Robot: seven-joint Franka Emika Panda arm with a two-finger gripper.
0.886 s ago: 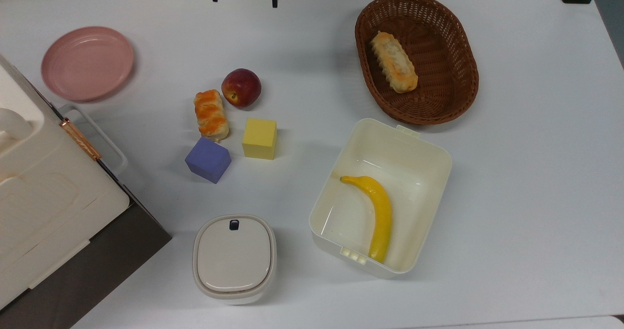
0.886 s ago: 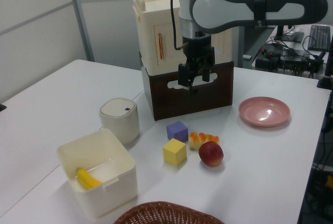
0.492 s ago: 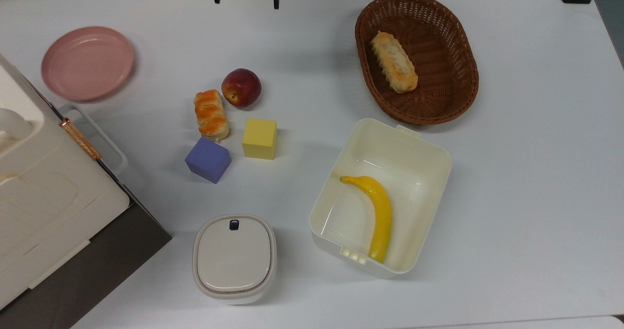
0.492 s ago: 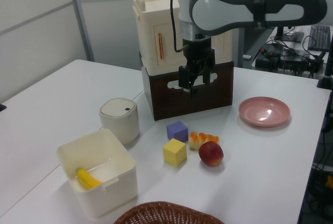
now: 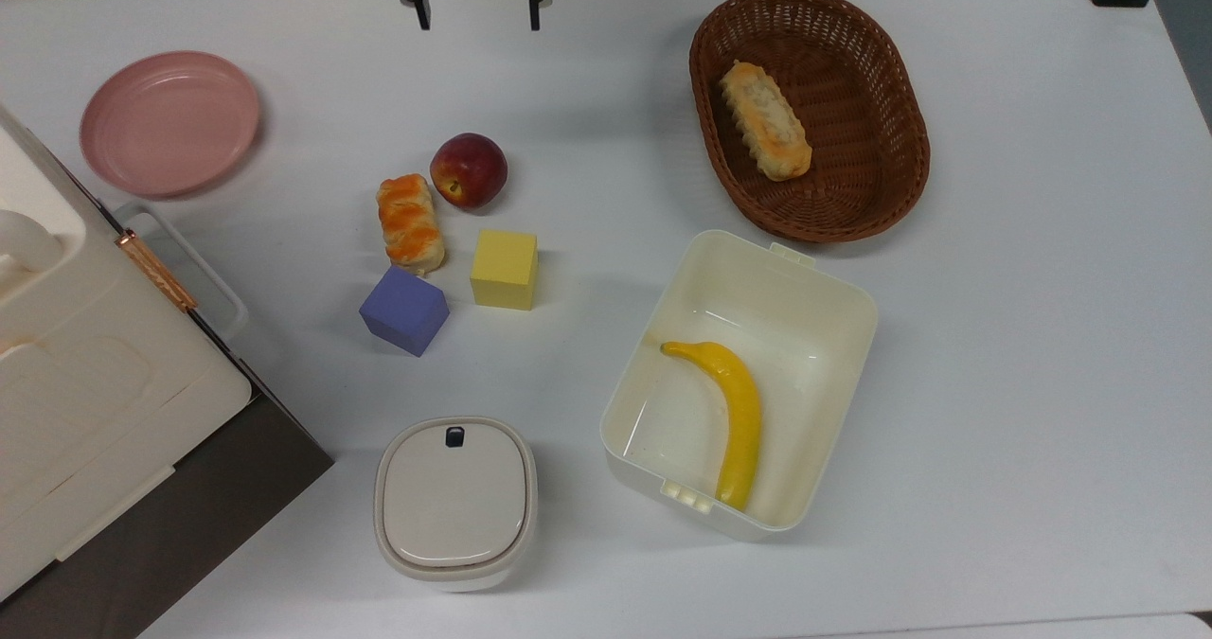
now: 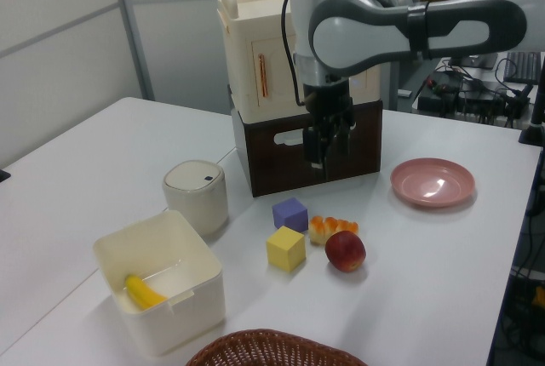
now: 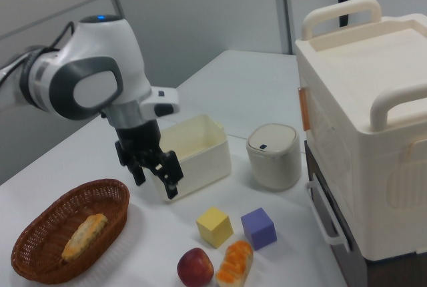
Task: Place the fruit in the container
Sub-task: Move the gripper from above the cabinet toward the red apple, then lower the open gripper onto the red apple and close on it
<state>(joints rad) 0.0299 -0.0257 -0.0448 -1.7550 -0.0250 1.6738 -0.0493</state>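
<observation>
In the top view the hand now reaches further in from the far edge than half a second ago, its two fingers spread wide and holding nothing; that reads as the start of an approach, with the grasp not yet begun. The fruit rests on the bench, touching the glazed roll on the top view's left, with the yellow cube just nearer, so the open room lies on its far and right sides. The container, open-topped with a banana inside, sits well apart to the top view's right. In the left view the hand has turned and hangs in front of the dark box, clear of the fruit. In the right view the hand hovers before the container, the fruit nearer and lower.
</observation>
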